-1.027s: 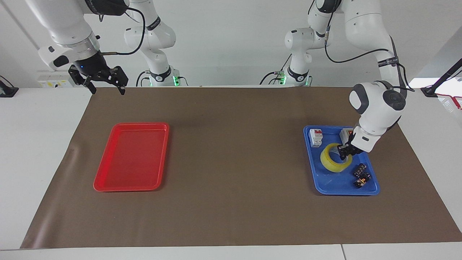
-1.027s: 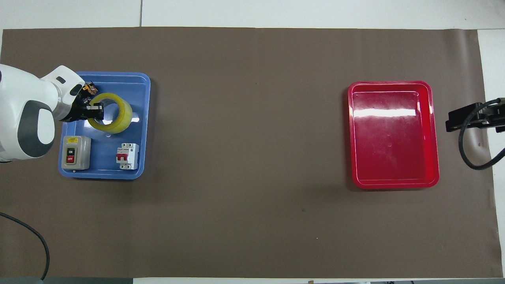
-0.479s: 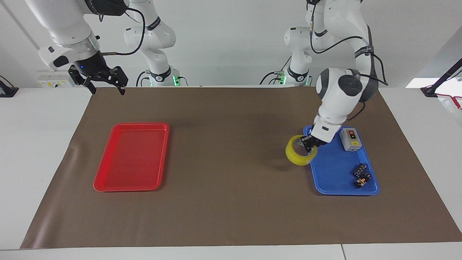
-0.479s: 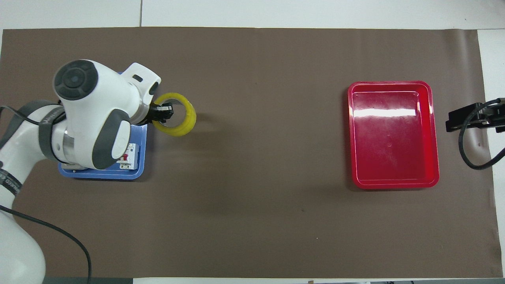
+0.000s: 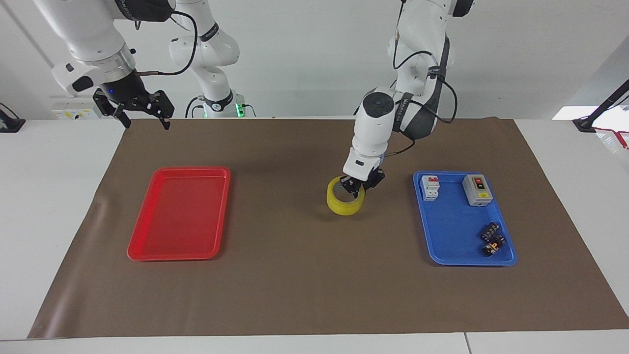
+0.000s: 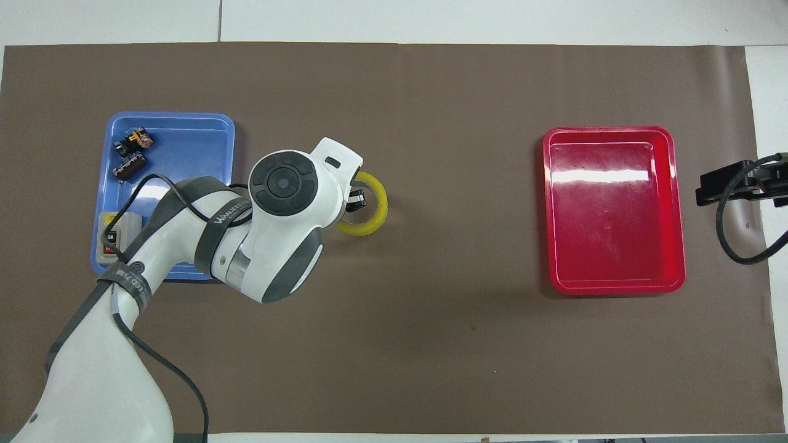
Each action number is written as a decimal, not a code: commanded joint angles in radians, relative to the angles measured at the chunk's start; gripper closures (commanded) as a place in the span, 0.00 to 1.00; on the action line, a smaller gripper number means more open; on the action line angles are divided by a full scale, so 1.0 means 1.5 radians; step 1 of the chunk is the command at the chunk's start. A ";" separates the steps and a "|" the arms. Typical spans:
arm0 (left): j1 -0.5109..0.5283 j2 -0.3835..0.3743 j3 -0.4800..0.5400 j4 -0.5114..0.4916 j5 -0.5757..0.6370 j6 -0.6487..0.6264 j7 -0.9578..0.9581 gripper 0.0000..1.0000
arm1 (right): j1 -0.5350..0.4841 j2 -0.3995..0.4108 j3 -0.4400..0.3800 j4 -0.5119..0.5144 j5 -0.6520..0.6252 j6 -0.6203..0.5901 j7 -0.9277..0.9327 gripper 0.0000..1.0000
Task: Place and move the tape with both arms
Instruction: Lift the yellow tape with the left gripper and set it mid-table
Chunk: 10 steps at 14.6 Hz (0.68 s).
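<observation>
Over the mat (image 5: 295,275), left pincer (image 5: 360,187) clamping tape (image 5: 344,202)

Left gripper (image 6: 356,200) gripping tape (image 6: 371,211) over brown mat (image 6: 431,320), red tray (image 6: 615,209) apart

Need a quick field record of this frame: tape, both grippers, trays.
tape: yellow roll, held over the brown mat between the two trays
left gripper: shut on the roll's wall
right gripper: open, waiting over the mat's edge beside the red tray
blue tray: holds a breaker, a switch box, small black parts
red tray: nothing in it
</observation>
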 commanded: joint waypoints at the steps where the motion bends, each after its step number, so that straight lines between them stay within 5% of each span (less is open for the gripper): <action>1: -0.040 0.040 0.011 0.025 0.017 0.021 -0.046 1.00 | -0.009 -0.006 0.002 -0.010 0.006 0.009 -0.014 0.00; 10: -0.073 0.066 0.011 0.010 0.024 0.032 -0.066 1.00 | -0.009 -0.006 0.002 -0.010 0.006 0.009 -0.014 0.00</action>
